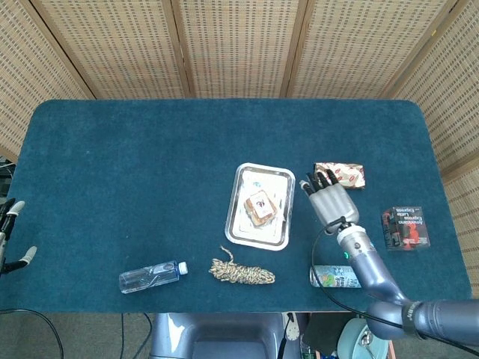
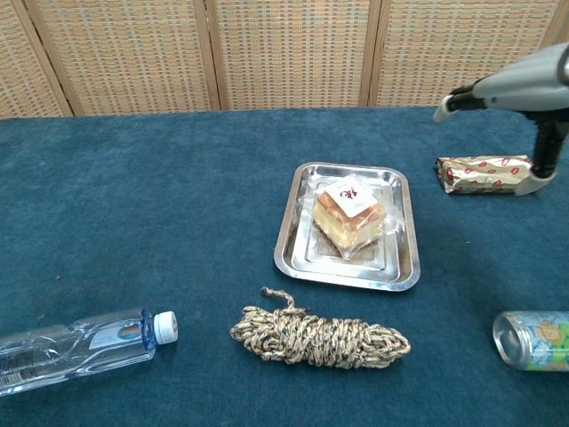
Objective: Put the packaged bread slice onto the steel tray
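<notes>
The packaged bread slice [image 1: 260,208] [image 2: 348,213], in clear wrap with a white label, lies inside the steel tray [image 1: 263,177] [image 2: 356,277] at the table's middle. Nothing touches it. My right hand [image 1: 329,199] [image 2: 523,89] hovers to the right of the tray, open and empty, with its fingers [image 2: 543,147] pointing forward near a wrapped snack bar. Only the fingertips of my left hand [image 1: 10,232] show at the far left edge of the head view, spread apart and holding nothing.
A red-patterned wrapped snack bar [image 1: 339,175] [image 2: 484,173] lies right of the tray. A coiled rope [image 1: 241,272] [image 2: 320,336] lies in front of it. A water bottle [image 1: 152,277] [image 2: 80,345], a drink can [image 1: 335,277] [image 2: 533,340] and a dark box [image 1: 405,227] are nearby.
</notes>
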Motion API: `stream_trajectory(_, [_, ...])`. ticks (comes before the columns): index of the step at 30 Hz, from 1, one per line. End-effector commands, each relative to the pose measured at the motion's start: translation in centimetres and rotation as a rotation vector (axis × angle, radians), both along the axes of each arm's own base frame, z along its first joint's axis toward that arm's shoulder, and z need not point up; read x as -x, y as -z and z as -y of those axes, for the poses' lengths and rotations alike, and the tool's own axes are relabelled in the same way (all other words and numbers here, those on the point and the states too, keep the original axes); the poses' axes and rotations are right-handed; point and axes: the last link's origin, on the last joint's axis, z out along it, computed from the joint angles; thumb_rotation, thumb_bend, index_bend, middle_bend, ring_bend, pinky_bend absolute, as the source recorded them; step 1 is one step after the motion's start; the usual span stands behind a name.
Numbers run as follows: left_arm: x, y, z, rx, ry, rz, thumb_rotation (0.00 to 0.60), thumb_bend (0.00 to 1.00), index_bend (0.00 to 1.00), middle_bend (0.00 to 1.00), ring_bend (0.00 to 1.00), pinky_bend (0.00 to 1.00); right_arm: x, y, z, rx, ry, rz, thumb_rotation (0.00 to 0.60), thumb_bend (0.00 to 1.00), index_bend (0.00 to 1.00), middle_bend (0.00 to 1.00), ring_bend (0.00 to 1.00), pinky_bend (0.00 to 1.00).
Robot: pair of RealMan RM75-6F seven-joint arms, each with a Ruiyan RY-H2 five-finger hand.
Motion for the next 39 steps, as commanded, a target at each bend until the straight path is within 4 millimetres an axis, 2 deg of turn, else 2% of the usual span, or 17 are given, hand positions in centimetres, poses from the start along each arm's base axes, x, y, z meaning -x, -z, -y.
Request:
stream_trajectory(1, [-0.8, 0.2, -0.2, 0.008, 0.018, -0.012, 0.600, 0.32, 0.00, 0.00, 0.00, 0.00, 1.3, -2.9, -2.4, 0.093, -0.002, 0.013, 0.600, 0.15, 0.06, 0.00, 0.00, 0.01])
stream_trajectory(6, [-1.9, 0.4, -0.4, 0.020, 0.040, -0.048, 0.600, 0.32, 0.00, 0.00, 0.00, 0.00, 2.5, -4.9, -4.4, 0.194, -0.036, 0.078, 0.600, 0.15, 0.06, 0.00, 0.00, 0.01])
stream_trajectory(11, [-3.7, 0.1, -0.3, 0.010, 0.069, -0.080, 0.600, 0.32, 0.00, 0.00, 0.00, 0.00, 5.8, -7.0, -7.7, 0.312, -0.037, 0.186, 0.600, 0.15, 0.06, 0.00, 0.00, 0.01])
stream_trajectory(20, [-5.4, 0.9, 0.0, 0.019, 0.090, -0.102, 0.600, 0.32, 0.00, 0.00, 0.00, 0.00, 10.5, -8.2, -11.6, 0.400, 0.010, 0.255, 0.600, 0.15, 0.06, 0.00, 0.00, 0.01])
stream_trajectory(29, [-6.2, 1.6, 0.6, 0.024, 0.103, -0.113, 0.600, 0.32, 0.00, 0.00, 0.00, 0.00, 13.2, -8.6, -13.9, 0.459, 0.026, 0.322, 0.600, 0.15, 0.06, 0.00, 0.00, 0.01])
stream_trajectory(39, [-6.7, 1.5, 2.0, 0.002, 0.109, -0.125, 0.600, 0.32, 0.00, 0.00, 0.00, 0.00, 14.3, -8.9, -14.6, 0.463, 0.022, 0.346, 0.600, 0.15, 0.06, 0.00, 0.00, 0.01])
